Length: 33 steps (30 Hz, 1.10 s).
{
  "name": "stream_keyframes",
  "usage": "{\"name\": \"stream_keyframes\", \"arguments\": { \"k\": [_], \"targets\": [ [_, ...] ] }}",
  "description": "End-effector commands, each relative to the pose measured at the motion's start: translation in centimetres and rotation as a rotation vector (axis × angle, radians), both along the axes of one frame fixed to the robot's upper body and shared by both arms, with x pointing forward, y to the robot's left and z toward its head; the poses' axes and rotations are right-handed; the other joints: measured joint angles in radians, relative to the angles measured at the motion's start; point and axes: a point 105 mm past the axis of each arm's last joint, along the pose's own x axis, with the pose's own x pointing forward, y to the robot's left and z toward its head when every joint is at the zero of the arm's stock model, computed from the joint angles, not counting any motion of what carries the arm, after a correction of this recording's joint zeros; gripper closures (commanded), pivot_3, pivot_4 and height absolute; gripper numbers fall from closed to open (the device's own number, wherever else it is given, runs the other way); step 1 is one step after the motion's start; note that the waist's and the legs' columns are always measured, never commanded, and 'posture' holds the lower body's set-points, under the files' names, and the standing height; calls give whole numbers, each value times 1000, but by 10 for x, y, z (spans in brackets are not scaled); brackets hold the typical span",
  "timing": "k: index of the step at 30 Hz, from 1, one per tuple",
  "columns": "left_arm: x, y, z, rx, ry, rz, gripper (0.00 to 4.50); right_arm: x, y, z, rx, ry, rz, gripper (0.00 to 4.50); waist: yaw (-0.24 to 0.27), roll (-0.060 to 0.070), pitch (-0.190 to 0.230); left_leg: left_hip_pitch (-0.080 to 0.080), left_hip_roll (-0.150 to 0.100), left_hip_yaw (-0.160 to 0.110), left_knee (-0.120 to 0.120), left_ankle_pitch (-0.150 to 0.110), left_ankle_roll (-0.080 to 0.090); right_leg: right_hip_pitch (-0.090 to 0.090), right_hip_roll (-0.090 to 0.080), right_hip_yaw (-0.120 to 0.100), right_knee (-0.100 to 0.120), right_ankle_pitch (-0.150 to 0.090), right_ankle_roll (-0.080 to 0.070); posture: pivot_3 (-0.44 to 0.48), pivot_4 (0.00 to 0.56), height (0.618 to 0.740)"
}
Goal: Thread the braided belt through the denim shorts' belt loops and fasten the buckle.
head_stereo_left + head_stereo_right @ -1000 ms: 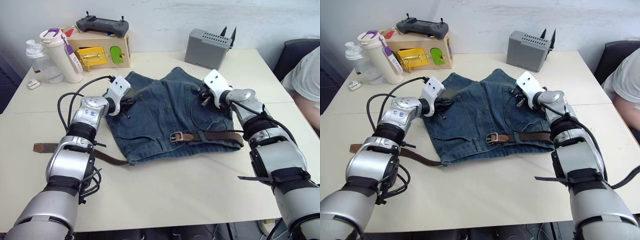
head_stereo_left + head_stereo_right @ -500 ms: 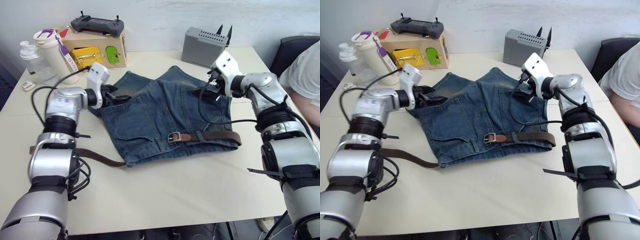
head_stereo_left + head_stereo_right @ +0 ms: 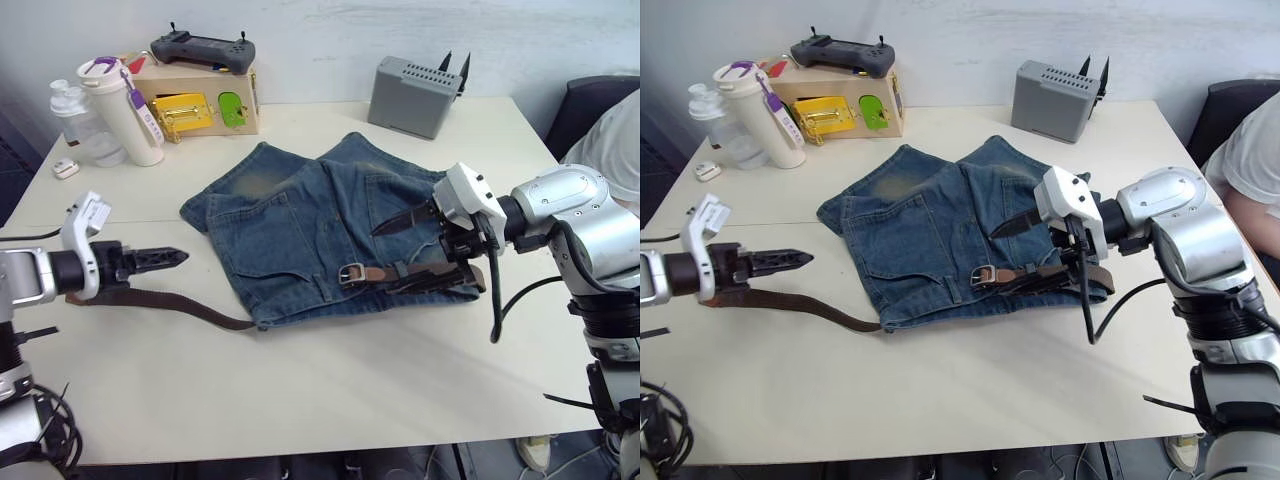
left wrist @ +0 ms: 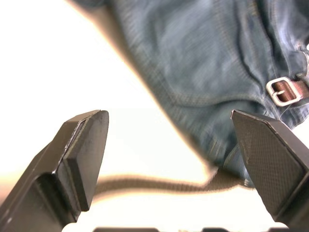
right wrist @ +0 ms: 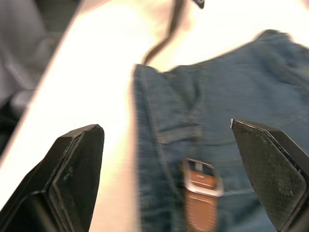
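Note:
The denim shorts lie flat mid-table, waistband toward me. Along the waistband runs the braided belt, its silver buckle resting on the denim. From under the shorts' left corner the belt's long tail trails left over the table. My left gripper hovers open just above that tail, pointing at the shorts, holding nothing. Above the belt, just right of the buckle, my right gripper stands open and empty. The right wrist view shows the buckle below a belt loop.
At the back left stand a wooden box with a black controller on top, a white tumbler and a clear bottle. A grey device sits at the back. A person's sleeve shows at the right edge.
Both grippers opened and drew back off the shorts' legs. The left arm swung out to the left over the belt tail; the right rose and moved over the waistband.

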Motion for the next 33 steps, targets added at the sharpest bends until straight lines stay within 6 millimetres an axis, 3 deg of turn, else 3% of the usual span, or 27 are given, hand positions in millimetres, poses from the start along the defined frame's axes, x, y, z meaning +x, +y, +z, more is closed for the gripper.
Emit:
{"name": "stream_keyframes", "arguments": {
  "k": [1,6,10,15,23,30,33],
  "targets": [
    [-11,51,-10,-1,30,318,69,-8,9,2,-24,31,50,49,2,0,0,1,0,0,0,0,0,1,-1,0,0,0,0,0,150,736],
    [-8,84,-32,126,39,815,69,6,17,0,-11,-36,25,49,22,-2,1,0,-1,0,0,-2,3,1,-2,-1,-1,0,0,0,150,736],
    [0,75,-34,33,66,1049,69,14,19,1,-3,-47,-6,49,27,-7,3,-1,-1,0,2,-2,4,0,-2,-2,-1,0,1,0,150,736],
    [1,64,-36,-12,168,1217,69,16,19,4,10,-72,-26,49,29,-14,3,-2,-1,0,2,0,-1,1,-1,-3,-3,1,2,0,150,736],
    [-17,72,-28,51,286,1426,69,20,12,3,4,-82,-79,49,23,-14,3,-2,0,1,0,0,-5,0,0,-3,-4,1,2,0,150,736],
    [-10,56,-11,78,303,1439,69,25,13,2,0,-119,-99,49,31,-16,4,-2,-1,1,1,-1,-6,0,-1,-3,-4,1,2,0,150,736],
    [-9,54,-20,92,337,1419,69,25,14,3,2,-129,-99,49,29,-16,4,-2,-1,1,0,-1,-6,0,0,-3,-4,1,2,0,150,736]
  ]
}}
